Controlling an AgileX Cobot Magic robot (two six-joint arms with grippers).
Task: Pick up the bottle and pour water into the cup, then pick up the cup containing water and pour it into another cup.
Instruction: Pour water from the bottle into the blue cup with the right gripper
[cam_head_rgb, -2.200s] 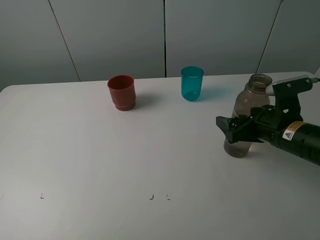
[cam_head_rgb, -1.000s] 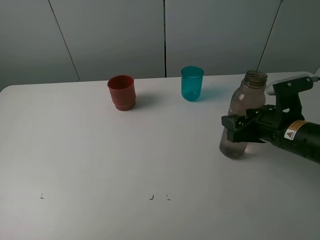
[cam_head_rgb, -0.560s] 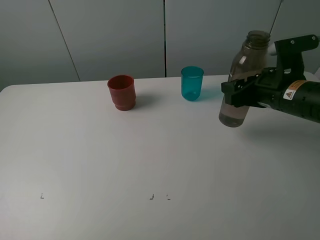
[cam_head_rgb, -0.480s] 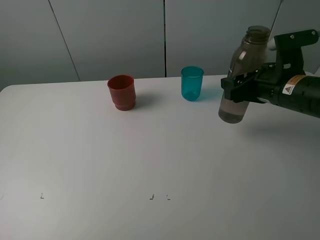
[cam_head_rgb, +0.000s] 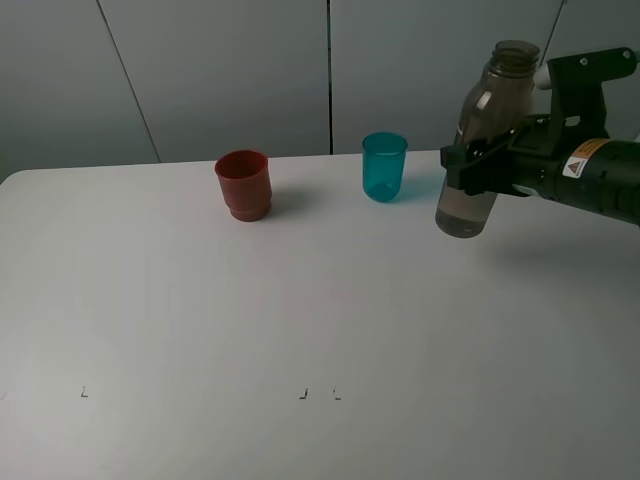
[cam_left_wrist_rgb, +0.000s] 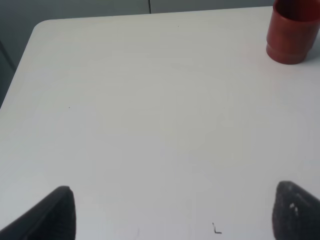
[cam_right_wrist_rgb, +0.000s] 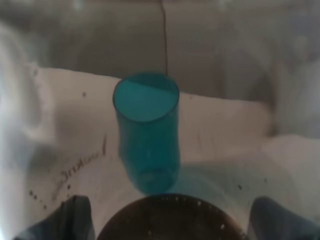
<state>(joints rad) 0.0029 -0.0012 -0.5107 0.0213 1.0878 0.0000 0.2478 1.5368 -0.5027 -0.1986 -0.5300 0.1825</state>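
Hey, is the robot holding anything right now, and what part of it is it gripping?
Yes. The right gripper has its jaws shut around the bottle, at the middle of its body. The left gripper is open with nothing in it.

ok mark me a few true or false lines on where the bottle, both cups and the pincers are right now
1. The right pincer holds the bottle clear of the table. True.
2. The bottle has a cap on. False: its neck is open, with no cap.
3. In the high view the teal cup stands between the red cup and the bottle. True.
4. The red cup lies on its side. False: it stands upright on the table.
5. The left pincer grips the red cup. False: its jaws stand wide and empty, with the red cup well apart from them.
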